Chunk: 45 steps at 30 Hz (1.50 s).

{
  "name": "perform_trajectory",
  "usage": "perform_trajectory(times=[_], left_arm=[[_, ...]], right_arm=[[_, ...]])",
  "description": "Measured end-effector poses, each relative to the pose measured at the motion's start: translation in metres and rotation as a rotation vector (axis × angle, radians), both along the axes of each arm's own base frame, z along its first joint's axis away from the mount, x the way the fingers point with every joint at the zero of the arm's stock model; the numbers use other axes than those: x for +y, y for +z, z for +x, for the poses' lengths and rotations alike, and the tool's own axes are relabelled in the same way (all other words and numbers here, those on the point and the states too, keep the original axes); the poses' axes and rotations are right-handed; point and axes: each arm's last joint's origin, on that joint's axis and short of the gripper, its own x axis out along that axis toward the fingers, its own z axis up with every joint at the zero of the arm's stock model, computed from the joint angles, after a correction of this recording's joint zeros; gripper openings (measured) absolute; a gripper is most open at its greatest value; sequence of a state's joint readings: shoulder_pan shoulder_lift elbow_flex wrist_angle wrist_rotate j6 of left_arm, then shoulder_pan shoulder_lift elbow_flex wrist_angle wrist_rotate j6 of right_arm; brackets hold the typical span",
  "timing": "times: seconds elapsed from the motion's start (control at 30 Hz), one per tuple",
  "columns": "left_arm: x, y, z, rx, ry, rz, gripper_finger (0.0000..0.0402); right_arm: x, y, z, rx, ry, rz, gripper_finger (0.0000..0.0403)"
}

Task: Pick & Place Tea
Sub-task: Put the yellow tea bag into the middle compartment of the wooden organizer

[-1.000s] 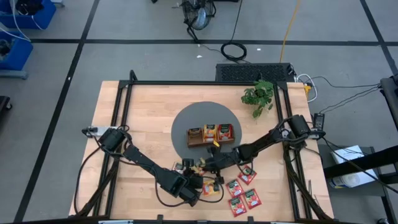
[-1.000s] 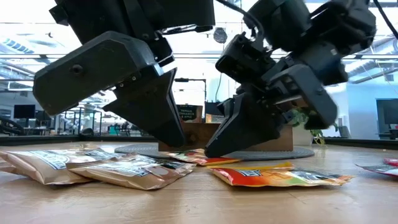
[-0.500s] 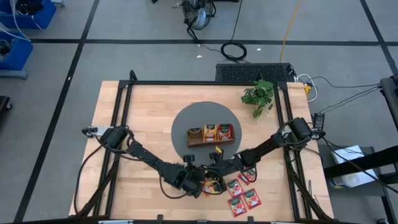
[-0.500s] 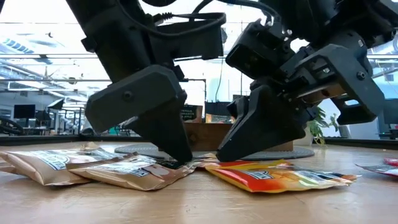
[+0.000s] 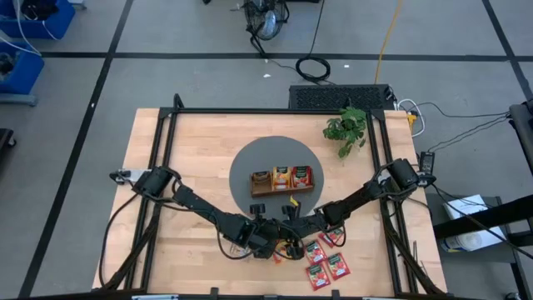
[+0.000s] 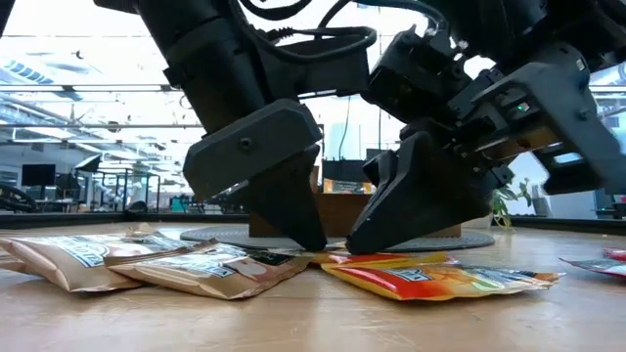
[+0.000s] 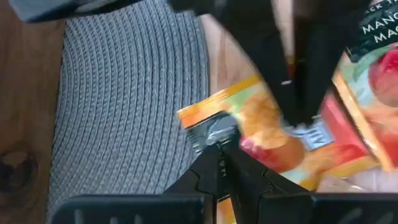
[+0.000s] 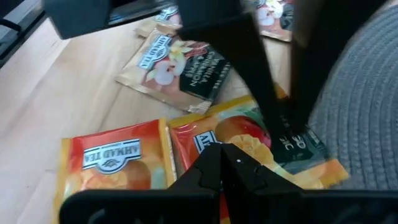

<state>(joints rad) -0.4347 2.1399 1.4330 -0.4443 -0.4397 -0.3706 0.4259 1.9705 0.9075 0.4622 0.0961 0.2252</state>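
Both grippers meet over one orange-yellow tea sachet (image 7: pixel 280 134) that lies flat on the wood at the grey mat's near edge. My left gripper (image 7: pixel 217 148) is shut at the sachet's dark end (image 8: pixel 292 146). My right gripper (image 8: pixel 225 149) is shut on its printed face. In the low view the left gripper (image 6: pixel 315 244) and the right gripper (image 6: pixel 358 246) both point down, tips almost together. Cream sachets (image 6: pixel 210 269), another orange one (image 6: pixel 435 279) and several red ones (image 5: pixel 326 258) lie flat on the table. My left gripper has its shut, empty fingertips at the orange sachet's dark end, on the mat side. It comes slanting down from the table's left. The sachet lies flat on the table. My right gripper presses its shut fingertips (image 7: pixel 298 121) down on the sachet's printed face (image 7: pixel 314 134). It slants down from the table's right.
The brown wooden tray (image 5: pixel 281 179) stands on the round grey mat (image 5: pixel 250 162), sachets upright in its three compartments. A small green plant (image 5: pixel 346 129) stands at the far right. Bare wood lies to the left and far side of the mat.
My left gripper has moved from near the table's near edge toward the far right, down onto the orange sachet beside the right gripper. My right gripper has come a little toward the near edge and lower. The two grippers' tips now stand close together.
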Motion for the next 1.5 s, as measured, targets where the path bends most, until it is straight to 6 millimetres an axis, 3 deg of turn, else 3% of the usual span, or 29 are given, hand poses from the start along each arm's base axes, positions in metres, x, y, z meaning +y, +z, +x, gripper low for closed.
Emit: perform_trajectory(times=[0.33,0.53,0.73,0.9,1.17,1.27,1.5], left_arm=[[0.012,-0.009,0.006,-0.029,-0.055,-0.024,0.0035],[0.016,-0.012,0.005,-0.07,0.0,0.117,0.0035],[0.013,-0.01,0.007,-0.093,-0.011,0.115,0.0035],[0.005,-0.001,0.005,-0.117,-0.044,0.113,0.0035],[-0.017,0.039,-0.009,-0.209,-0.083,0.016,0.0035],[-0.029,0.038,-0.016,-0.191,-0.122,-0.028,0.0035],[-0.044,0.006,-0.016,-0.178,-0.14,-0.087,0.0035]], right_arm=[[0.002,0.0,-0.001,0.003,0.031,0.012,0.0],[-0.004,-0.002,-0.001,-0.018,-0.107,-0.072,0.0],[-0.013,-0.008,-0.007,-0.04,-0.232,-0.053,0.0],[-0.012,-0.007,-0.008,-0.074,-0.216,-0.047,0.0],[-0.004,0.004,-0.009,-0.108,-0.111,-0.009,0.0],[-0.001,0.018,-0.011,-0.152,-0.079,-0.033,0.0],[-0.008,0.036,-0.016,-0.105,-0.083,-0.066,0.0]])
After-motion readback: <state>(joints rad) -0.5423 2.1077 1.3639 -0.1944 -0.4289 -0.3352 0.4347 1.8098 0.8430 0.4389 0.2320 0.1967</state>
